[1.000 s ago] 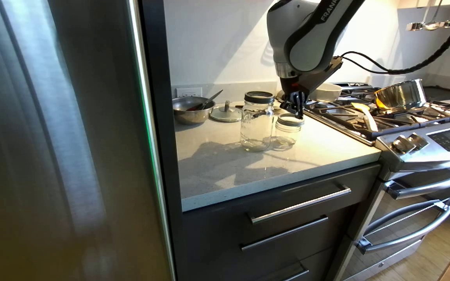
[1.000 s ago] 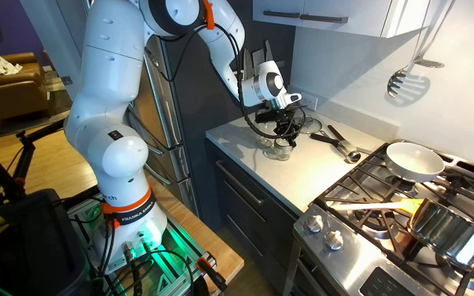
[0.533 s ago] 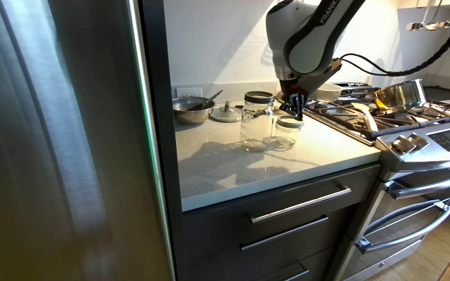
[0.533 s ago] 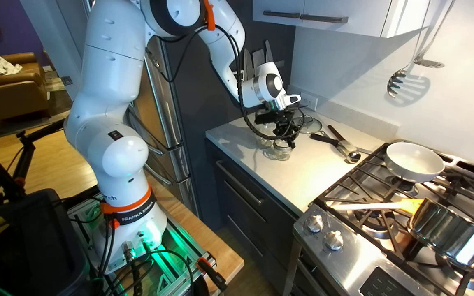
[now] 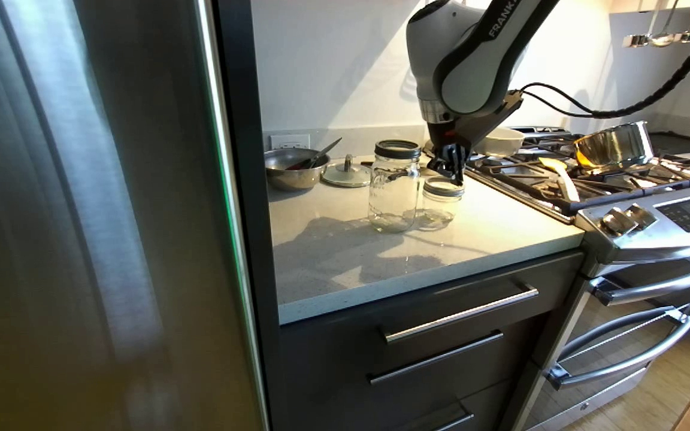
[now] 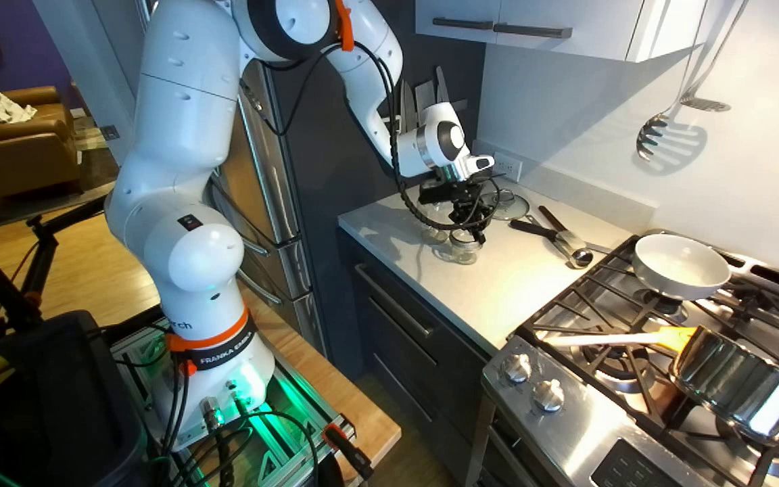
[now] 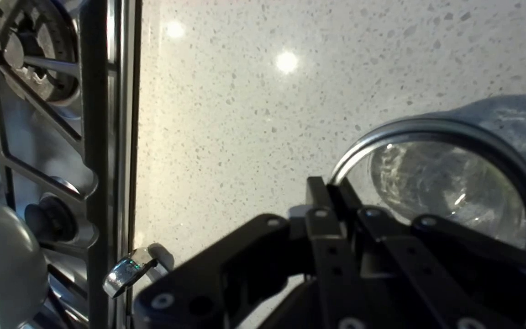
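The pincer I'm watching grips the small jar by its rim, just beside the tall jar.

In an exterior view, the left jar stands beside the right jar on the counter; bowl and lid sit far left, stove right.

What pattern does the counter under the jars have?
The counter is pale with grey specks, clearest in the wrist view.
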Robot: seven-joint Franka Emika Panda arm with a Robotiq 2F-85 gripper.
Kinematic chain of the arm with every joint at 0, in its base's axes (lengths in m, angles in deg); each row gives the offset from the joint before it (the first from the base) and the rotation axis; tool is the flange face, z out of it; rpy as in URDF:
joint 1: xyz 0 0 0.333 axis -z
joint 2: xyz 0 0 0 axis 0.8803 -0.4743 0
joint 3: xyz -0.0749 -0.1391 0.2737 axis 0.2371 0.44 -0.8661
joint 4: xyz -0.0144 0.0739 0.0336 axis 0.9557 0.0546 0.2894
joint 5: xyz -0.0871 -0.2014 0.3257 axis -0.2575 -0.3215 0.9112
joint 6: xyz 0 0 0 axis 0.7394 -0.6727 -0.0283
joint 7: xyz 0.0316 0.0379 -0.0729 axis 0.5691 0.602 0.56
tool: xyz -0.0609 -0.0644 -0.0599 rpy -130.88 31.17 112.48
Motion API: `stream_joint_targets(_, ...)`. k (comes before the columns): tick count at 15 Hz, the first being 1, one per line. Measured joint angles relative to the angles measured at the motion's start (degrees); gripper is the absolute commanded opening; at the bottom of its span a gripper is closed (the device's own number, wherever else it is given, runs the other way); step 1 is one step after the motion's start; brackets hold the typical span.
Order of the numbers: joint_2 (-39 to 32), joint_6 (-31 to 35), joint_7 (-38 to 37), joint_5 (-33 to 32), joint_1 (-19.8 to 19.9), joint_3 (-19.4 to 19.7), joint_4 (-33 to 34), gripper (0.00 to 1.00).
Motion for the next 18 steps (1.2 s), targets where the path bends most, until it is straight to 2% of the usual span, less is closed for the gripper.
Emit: stream_joint_targets(18,-0.62,0.0,-1.5,-0.54,-0.11,0.09,0.36,0.02)
